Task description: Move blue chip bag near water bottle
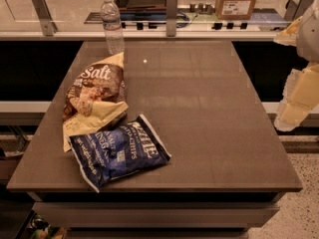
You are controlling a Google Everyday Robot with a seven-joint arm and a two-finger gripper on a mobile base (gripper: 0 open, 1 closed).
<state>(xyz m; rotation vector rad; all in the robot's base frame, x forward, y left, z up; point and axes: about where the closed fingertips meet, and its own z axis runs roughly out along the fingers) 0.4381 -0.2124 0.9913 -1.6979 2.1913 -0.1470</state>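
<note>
The blue chip bag (119,152) lies flat near the front left of the brown table (209,108), its white lettering facing up. The water bottle (112,25) stands upright at the table's far left edge, clear with a white cap. My gripper (288,117), on the cream-coloured arm, hangs off the table's right side, far from both the bag and the bottle, and holds nothing that shows.
A brown-and-cream bag marked "Salt" (94,96) lies between the bottle and the blue bag, touching the blue bag's top edge. A counter with metal posts (172,6) and a cardboard box (237,0) runs behind the table.
</note>
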